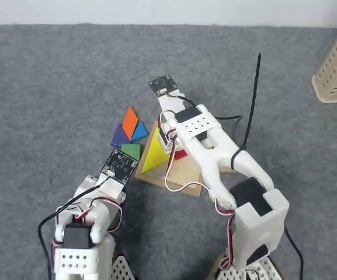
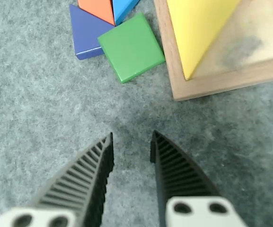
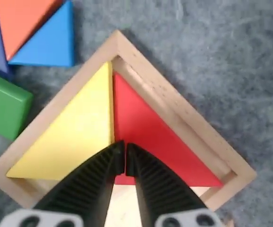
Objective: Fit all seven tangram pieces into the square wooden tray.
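Two triangles [image 3: 74,132] edge to edge inside tray [image 3: 174,101]

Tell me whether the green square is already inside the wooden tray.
No, the green square lies on the grey mat outside the wooden tray, beside its rim.
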Controlling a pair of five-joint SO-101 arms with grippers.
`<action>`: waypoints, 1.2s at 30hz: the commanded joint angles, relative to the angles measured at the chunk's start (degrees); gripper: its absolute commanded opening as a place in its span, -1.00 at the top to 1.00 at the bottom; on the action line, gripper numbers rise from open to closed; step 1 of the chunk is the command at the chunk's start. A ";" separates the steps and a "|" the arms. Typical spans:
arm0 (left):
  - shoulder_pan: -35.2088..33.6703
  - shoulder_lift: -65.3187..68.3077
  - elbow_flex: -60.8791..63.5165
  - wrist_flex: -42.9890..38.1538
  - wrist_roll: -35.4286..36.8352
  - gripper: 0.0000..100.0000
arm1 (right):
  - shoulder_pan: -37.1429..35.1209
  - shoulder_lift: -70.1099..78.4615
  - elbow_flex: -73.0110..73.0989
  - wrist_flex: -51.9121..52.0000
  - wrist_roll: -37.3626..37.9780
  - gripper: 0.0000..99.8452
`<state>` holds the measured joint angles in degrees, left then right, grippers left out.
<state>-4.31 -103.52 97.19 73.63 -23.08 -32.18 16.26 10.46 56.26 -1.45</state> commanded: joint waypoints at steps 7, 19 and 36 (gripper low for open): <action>-0.26 -1.23 -0.66 -0.09 0.62 0.76 | 1.71 -1.01 -3.60 -0.40 -0.18 0.96; -0.26 -1.23 -0.66 -0.09 0.62 0.76 | 1.98 2.15 -2.81 -0.48 4.31 0.73; -0.26 -1.23 -0.66 -0.09 0.62 0.76 | 8.04 -2.95 -6.51 4.97 4.40 0.73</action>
<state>-4.31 -103.52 97.19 73.63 -23.08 -25.85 20.31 6.07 57.85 2.24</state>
